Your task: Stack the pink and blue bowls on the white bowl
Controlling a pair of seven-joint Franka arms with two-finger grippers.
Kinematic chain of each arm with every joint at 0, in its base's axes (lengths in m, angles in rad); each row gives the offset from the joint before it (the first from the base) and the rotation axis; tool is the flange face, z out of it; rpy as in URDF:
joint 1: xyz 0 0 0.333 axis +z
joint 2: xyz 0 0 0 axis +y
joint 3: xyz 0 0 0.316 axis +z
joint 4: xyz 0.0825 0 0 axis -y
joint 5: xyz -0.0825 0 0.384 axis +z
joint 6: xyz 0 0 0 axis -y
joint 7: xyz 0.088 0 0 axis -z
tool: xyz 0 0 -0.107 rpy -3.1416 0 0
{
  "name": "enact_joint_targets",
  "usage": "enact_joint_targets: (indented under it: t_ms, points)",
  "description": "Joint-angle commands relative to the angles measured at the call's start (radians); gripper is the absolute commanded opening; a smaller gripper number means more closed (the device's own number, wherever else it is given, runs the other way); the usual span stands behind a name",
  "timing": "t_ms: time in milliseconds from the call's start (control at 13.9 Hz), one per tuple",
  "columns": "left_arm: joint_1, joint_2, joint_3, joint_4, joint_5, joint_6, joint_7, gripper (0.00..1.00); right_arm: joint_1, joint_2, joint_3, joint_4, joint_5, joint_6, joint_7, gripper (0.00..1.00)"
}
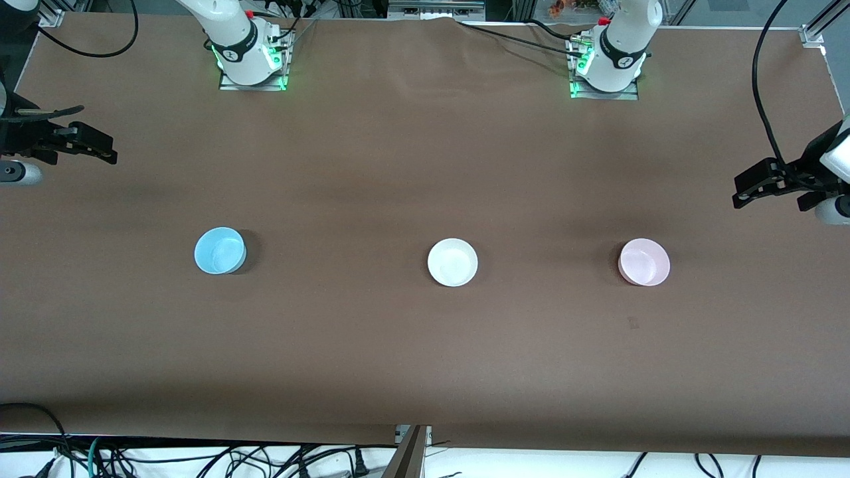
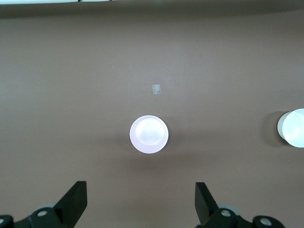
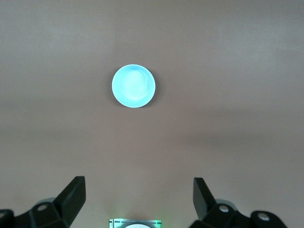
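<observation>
1. Three bowls are sitting upright in a row across the brown table [image 1: 398, 166], well apart from one another and about equally near to the front camera.
2. The white bowl [image 1: 452, 262] is resting in the middle of the row, with nothing in it.
3. The pink bowl [image 1: 644, 262] is lying toward the left arm's end of the table, also with nothing in it.
4. The blue bowl [image 1: 220, 250] is sitting toward the right arm's end.
5. The left gripper [image 1: 754, 189] is hanging in the air over the table edge at the left arm's end, its fingers [image 2: 76, 202] spread wide and holding nothing.
6. The right gripper [image 1: 93, 145] is hovering over the table edge at the right arm's end, jaws likewise wide apart and gripping nothing.
7. The left wrist view is looking down on the pink bowl, with a small pale tape mark [image 2: 156, 89] near it.
</observation>
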State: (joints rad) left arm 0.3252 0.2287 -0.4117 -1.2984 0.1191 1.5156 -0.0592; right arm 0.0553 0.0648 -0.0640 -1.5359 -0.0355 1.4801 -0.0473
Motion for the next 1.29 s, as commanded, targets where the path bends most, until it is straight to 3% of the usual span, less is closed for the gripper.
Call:
enact_joint_targets:
  t_ms: [0, 430, 789, 1219]
  points:
    - [0.053, 0.038, -0.002, 0.002, -0.018, -0.014, 0.01, 1.0, -0.009, -0.002, 0.009, 0.011, -0.009, -0.003, -0.016, 1.0]
    - [0.127, 0.142, -0.002, -0.068, -0.019, 0.058, 0.018, 1.0, -0.012, -0.002, 0.009, 0.011, -0.004, -0.004, -0.014, 1.0]
    - [0.155, 0.176, -0.001, -0.313, -0.007, 0.384, 0.019, 0.96, -0.014, 0.0, 0.007, 0.011, -0.003, -0.004, -0.012, 1.0]
    - [0.173, 0.196, 0.002, -0.499, -0.004, 0.612, 0.019, 0.89, -0.017, 0.012, 0.004, 0.011, 0.002, 0.002, -0.012, 1.0]
